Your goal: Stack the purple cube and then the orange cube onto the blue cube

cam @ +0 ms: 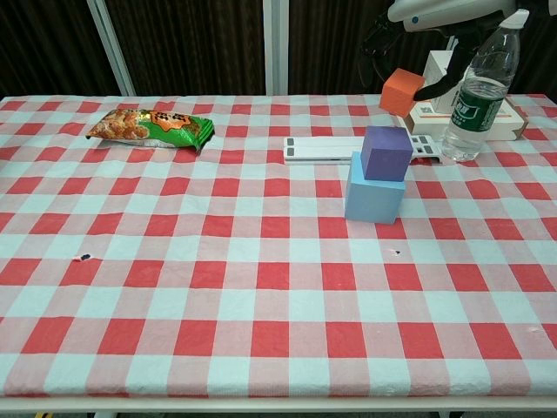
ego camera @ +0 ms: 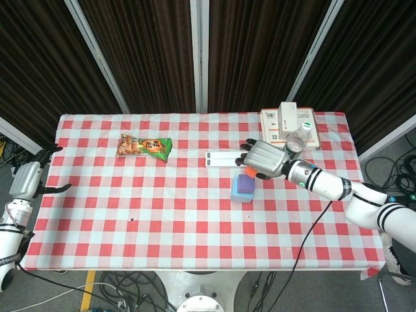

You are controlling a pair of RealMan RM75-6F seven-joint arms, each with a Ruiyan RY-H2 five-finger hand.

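The blue cube (cam: 374, 188) stands on the checked cloth with the purple cube (cam: 386, 152) on top of it; from the head view the purple cube (ego camera: 245, 185) covers most of the blue cube (ego camera: 236, 192). My right hand (ego camera: 265, 158) holds the orange cube (cam: 401, 92) in the air above and slightly behind the stack; in the chest view the right hand (cam: 435, 17) is at the top edge. A corner of the orange cube (ego camera: 247, 173) peeks out under the fingers. My left hand (ego camera: 28, 179) hovers off the table's left edge, fingers apart, holding nothing.
A water bottle (cam: 475, 90) stands just right of the held cube, in front of stacked white boxes (cam: 459, 103). A flat white strip (cam: 324, 149) lies behind the stack. A snack bag (cam: 150, 127) lies at the far left.
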